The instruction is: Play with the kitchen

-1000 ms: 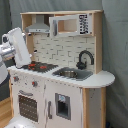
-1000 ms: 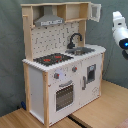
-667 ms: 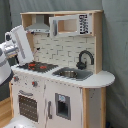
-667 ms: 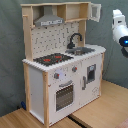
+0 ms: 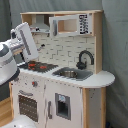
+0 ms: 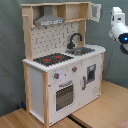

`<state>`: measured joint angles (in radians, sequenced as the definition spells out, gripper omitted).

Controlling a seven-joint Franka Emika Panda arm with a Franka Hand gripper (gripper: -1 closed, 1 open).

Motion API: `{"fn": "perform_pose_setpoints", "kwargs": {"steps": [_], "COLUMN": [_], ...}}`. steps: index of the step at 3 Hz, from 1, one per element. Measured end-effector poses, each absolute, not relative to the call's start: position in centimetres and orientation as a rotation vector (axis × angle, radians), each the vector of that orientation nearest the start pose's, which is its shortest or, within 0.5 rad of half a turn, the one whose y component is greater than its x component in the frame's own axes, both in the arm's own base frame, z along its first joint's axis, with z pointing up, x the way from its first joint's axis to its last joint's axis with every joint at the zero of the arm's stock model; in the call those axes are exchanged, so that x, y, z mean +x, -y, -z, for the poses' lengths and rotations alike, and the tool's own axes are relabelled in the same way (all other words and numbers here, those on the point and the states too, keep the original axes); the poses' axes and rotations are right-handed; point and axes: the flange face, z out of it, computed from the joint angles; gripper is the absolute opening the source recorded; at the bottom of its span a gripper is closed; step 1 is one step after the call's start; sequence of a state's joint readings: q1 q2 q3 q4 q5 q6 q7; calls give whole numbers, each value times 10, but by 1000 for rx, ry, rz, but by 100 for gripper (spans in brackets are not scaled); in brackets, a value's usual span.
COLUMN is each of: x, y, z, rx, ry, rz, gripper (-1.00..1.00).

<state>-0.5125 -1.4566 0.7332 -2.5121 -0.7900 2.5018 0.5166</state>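
Little has shifted over the last second: the arm (image 5: 22, 42) has swung only slightly at the first exterior view's left, its white body leaning a touch further toward the hob side, while in the second exterior view its head (image 6: 119, 27) stays high at the second exterior view's right, level with the top shelf and apart from the toy. The kitchen (image 5: 62, 75) stands on the light wood floor (image 6: 107, 107) in front of a grey curtain (image 5: 117, 45), unmoved in both exterior views. Its red-ringed hob (image 6: 52, 59) is bare, the oven door (image 6: 64, 95) is shut, the grey sink (image 5: 71, 74) sits under the black faucet (image 5: 85, 57), and the knobs (image 6: 65, 74) look untouched as far as can be seen. The gripper itself can be made out in both views, and the jaws are open. Judging from this, play has hardly begun: only the door at the upper unit's top right is open, nothing sits on the hob, and the arm is out in front of the cabinet without clearly touching it. Everything of the task appears still to do.
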Motion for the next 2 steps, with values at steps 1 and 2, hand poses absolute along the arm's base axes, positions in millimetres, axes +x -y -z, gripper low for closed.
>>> {"fn": "perform_pose_setpoints", "kwargs": {"steps": [1,2], "x": [241,245], "y": [-218,-205], "z": [-671,-681], "rx": [1411,1416], "ry": [-46,-19], "rz": [-1376,-1446], "gripper": [100,100]}}
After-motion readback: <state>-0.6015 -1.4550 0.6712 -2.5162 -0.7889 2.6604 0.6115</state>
